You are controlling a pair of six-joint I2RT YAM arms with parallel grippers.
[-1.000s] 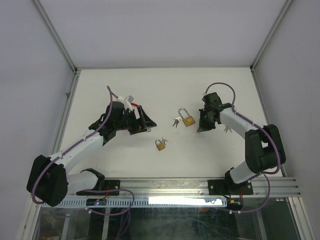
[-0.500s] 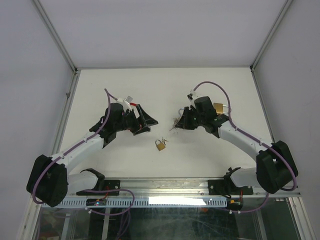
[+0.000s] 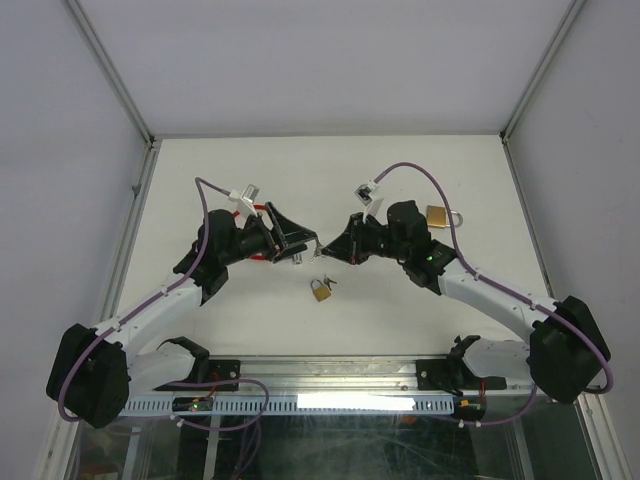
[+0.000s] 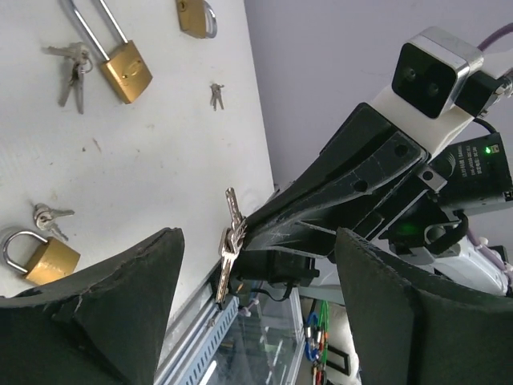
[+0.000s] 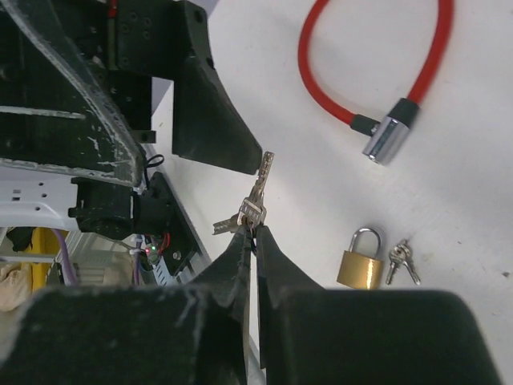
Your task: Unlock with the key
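Well off table edges, right jaws pinch keys; left jaws gape opposite.

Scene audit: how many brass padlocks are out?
3: small padlock mid-table, second padlock toward the right, long-shackle padlock seen only from the left wrist. More may be hidden.

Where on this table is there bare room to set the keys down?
Bare: the far strip of the table along the back wall, and the near patch between the small padlock and the rail. Crowded: the middle, where the open left pincer faces the right pincer, shut on the keys, with the red cable lock beside them.
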